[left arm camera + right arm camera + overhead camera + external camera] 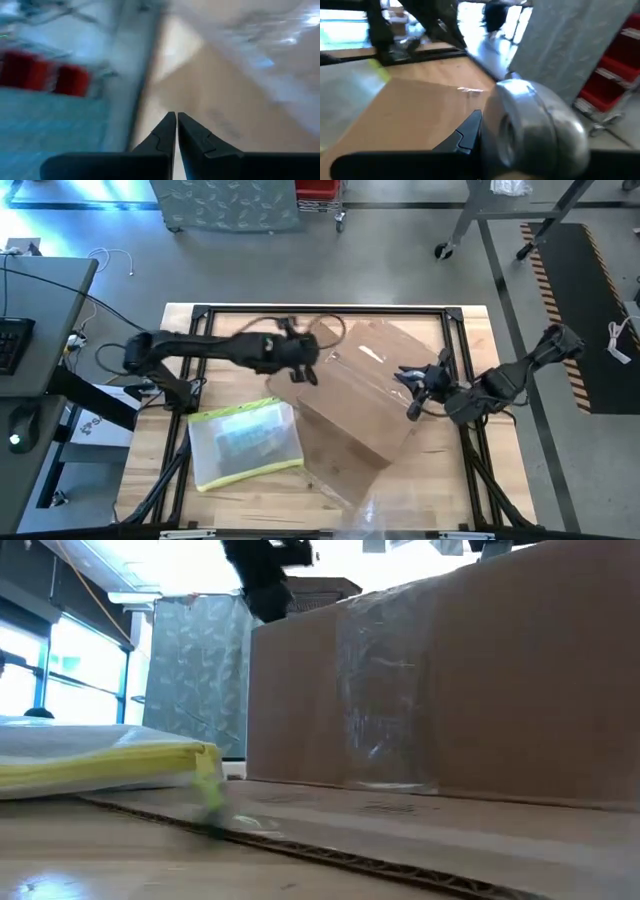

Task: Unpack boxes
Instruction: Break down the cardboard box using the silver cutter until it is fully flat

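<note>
Seen from above, a wooden table (150, 470) carries a large brown cardboard box (360, 420), set at an angle in the middle and towards the right. On the left, the left arm reaches in from the table's left edge, stretched almost level towards the right, its wrist ending over the box's far left corner. The left gripper (303, 372) hangs there with its two dark fingers (167, 131) pressed together, tips touching, holding nothing that can be seen; its wrist view shows them closed above the brown cardboard. Nearer than this arm, just left of the box, a flat clear sleeve with a yellow edge (245, 443) lies on the table; in the low view it sits left of the box's tall side wall (450, 690), with an open flap lying flat on the table in front of the wall. A strip of clear tape (372, 356) glints on the box's top. On the right, the right arm comes in from the table's right edge, bent at the elbow, its wrist pointing left over the box's right side. The right gripper (412, 392) holds a rounded, shiny silver object (535, 127) between its fingers, above the box's top. Crinkly clear plastic film (385, 515) lies at the table's near edge, by the box's near corner.
</note>
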You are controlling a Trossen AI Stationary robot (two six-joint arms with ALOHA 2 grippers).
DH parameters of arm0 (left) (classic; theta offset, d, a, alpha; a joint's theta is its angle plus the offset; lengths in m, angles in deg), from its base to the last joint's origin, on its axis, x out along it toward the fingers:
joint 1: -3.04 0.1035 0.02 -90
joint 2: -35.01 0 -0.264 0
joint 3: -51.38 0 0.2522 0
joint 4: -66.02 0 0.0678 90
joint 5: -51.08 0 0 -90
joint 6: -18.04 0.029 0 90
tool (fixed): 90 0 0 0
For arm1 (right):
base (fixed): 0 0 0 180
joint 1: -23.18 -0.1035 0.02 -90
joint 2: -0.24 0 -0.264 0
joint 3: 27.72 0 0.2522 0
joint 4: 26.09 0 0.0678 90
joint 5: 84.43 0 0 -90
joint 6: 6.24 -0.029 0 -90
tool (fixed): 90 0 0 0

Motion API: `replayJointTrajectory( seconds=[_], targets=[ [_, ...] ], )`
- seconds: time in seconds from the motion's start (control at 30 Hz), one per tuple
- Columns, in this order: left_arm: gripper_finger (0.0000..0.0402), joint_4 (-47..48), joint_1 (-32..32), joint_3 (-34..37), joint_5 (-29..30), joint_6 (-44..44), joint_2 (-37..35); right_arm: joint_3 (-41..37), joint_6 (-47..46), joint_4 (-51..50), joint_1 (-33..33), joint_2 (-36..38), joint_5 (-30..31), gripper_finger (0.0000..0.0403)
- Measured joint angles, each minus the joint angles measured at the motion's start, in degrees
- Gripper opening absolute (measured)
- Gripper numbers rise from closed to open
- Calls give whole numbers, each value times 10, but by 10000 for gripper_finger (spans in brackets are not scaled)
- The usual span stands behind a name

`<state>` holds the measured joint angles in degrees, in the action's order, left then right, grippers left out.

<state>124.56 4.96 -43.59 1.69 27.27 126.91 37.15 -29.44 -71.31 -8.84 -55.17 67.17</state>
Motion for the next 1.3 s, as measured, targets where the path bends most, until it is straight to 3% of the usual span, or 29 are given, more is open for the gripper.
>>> replayJointTrajectory(
  seconds=[0.07, 0.1, 0.17, 0.23, 0.27, 0.33, 0.43, 0.53, 0.7, 0.97, 1.07, 1.3],
  targets=[
    [0, 2, 5, -2, 28, -18, -35, -2, -4, 26, -16, -15, 46, 55],
    [0, -10, 7, -3, 15, -28, -50, -7, 11, 62, -27, -22, 66, 55],
    [0, -36, 11, -2, -49, -43, -71, -31, 74, 151, -50, -36, 85, 55],
    [0, -83, 12, 0, -147, -34, -82, -67, 160, 274, -68, -45, 60, 55],
    [0, -111, 9, 2, -203, -20, -87, -87, 213, 350, -70, -45, 24, 55],
    [1, -187, 3, 15, -310, 13, -90, -131, 316, 528, -70, -40, -104, 55],
    [1, -302, -8, 47, -412, 46, -75, -194, 408, 774, -55, -41, -272, 55],
    [1, -428, -20, 79, -475, 59, -46, -235, 438, 915, -32, -37, -319, 55],
    [39, -609, -41, 93, -523, 57, 25, -260, 418, 944, 2, -35, -329, 55],
    [173, -836, -45, 93, -521, -60, 133, -260, 399, 943, 24, -38, -346, 55],
    [200, -867, -45, 94, -520, -83, 149, -260, 400, 936, 24, -38, -347, 55],
    [201, -843, -57, 93, -535, -43, 144, -260, 404, 927, 22, -39, -346, 55]
  ],
)
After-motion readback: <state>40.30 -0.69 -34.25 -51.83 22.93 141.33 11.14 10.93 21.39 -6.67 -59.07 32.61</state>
